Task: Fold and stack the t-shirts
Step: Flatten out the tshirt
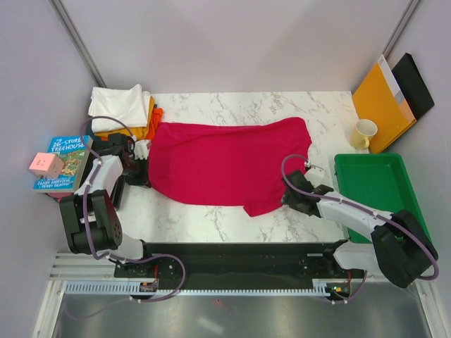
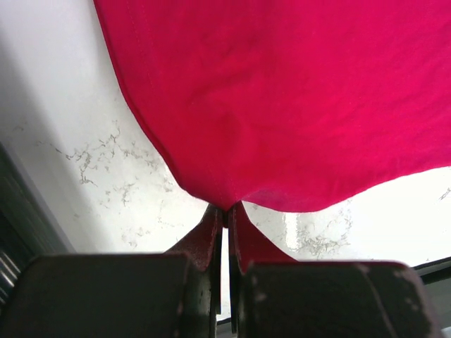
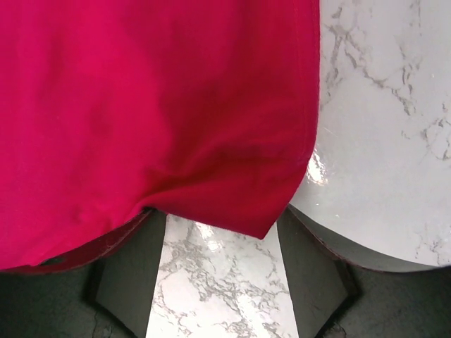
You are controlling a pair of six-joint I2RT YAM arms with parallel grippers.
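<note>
Lies spread on the worktop (image 1: pixel 183 218), left of the green tray (image 1: pixel 370 184): crimson t-shirt (image 1: pixel 225 165). Looks soft, light and limp; probably sags and wrinkles unless taken at hem corners. Pinches the edge farthest from the tray tight in the left claw (image 2: pixel 225 211). Holds the right claw (image 1: pixel 290 197) spread wide nearer the tray, hem corner between the fingers, ungripped.

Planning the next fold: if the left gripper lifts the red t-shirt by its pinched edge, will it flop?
Probably floppy: the red t-shirt puckers into folds where the left gripper pinches it. Likely it would sag and trail, since most lies spread on the marble table. It seems light; a small pinch holds it.
</note>
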